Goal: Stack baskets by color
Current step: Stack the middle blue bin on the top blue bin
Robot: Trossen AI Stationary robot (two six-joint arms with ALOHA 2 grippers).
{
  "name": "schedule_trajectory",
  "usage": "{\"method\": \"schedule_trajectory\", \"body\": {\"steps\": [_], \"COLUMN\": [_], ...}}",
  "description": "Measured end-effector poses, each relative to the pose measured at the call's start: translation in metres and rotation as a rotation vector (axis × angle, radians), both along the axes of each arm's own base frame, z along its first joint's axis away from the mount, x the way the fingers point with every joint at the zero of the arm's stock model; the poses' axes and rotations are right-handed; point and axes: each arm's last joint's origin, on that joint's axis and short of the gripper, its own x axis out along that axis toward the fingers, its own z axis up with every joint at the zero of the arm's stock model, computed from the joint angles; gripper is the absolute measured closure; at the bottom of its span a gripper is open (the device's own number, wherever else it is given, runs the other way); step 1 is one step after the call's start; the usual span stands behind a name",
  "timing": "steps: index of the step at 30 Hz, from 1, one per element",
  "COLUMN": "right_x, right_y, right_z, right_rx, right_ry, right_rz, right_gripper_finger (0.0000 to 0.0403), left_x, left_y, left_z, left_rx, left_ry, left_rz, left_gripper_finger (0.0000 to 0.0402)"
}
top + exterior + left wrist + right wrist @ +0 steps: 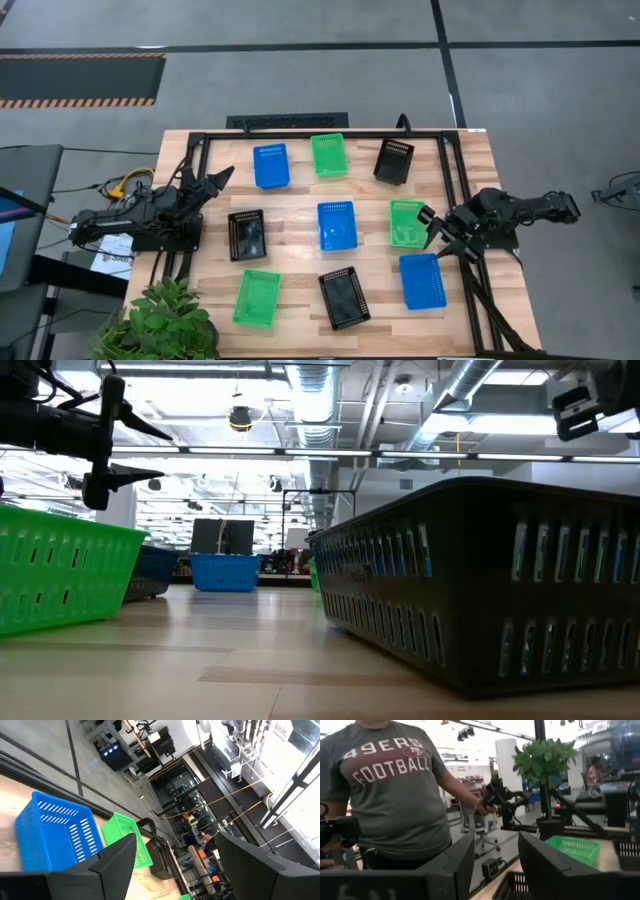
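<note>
**Nine loose baskets, none yet nested**

Since none of the nine baskets is yet set inside another, all are seen spread singly over the bench in three rough rows. At the far edge a blue basket, a green basket and a black basket are lined up; in the middle row a black one, a blue one and a green one are found; nearest the front edge a green one, a black one and a blue one are laid.

The left gripper is held raised over the bench's left side, its fingers spread wide and nothing between them. The right gripper is poised just beside the middle-row green basket, fingers apart and nothing gripped.

The baskets are judged to be light, thin-walled moulded plastic with slotted sides: stiff enough to keep shape, yet likely to flex and to skid on the smooth wood if pushed sideways. A hold is best taken on one upright wall near the rim, one finger inside and one outside, preferably at the middle of a side so the basket hangs level. Because the walls taper, nesting should be easy if the carried basket is lowered squarely; a tilted one may be caught on the rim below.
</note>
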Motion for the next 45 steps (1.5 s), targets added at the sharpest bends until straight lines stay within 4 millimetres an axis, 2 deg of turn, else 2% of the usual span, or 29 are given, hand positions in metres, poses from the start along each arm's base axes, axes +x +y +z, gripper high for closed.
{"method": "schedule_trajectory", "body": {"steps": [9, 16, 21, 28, 34, 41, 45], "right_x": [-0.003, -0.009, -0.012, -0.012, -0.017, -0.016, -0.016], "right_y": [-0.002, -0.006, -0.010, -0.012, -0.014, -0.017, -0.017], "right_z": [0.011, 0.027, 0.033, 0.034, 0.041, 0.040, 0.040], "right_rx": [0.108, 0.204, 0.324, 0.365, 0.403, 0.572, 0.577], "right_ry": [-0.063, -0.228, -0.266, -0.279, -0.366, -0.289, -0.291], "right_rz": [-0.041, -0.151, -0.226, -0.296, -0.306, -0.330, -0.345], "right_gripper_finger": [0.0228, 0.0228, 0.0228, 0.0228, 0.0228, 0.0228, 0.0228], "left_x": [0.000, -0.003, -0.008, -0.008, -0.008, -0.008, -0.008], "left_y": [0.000, -0.001, -0.002, -0.002, -0.002, -0.002, -0.002], "left_z": [0.003, 0.021, 0.035, 0.035, 0.035, 0.035, 0.036], "left_rx": [-0.079, -0.039, 0.027, 0.045, 0.032, 0.028, 0.030], "left_ry": [-0.107, -0.299, -0.410, -0.401, -0.410, -0.414, -0.424], "left_rz": [-0.005, -0.048, -0.057, -0.051, -0.055, -0.044, -0.067], "left_gripper_finger": [0.0136, 0.0136, 0.0136, 0.0136, 0.0136, 0.0136, 0.0136]}}
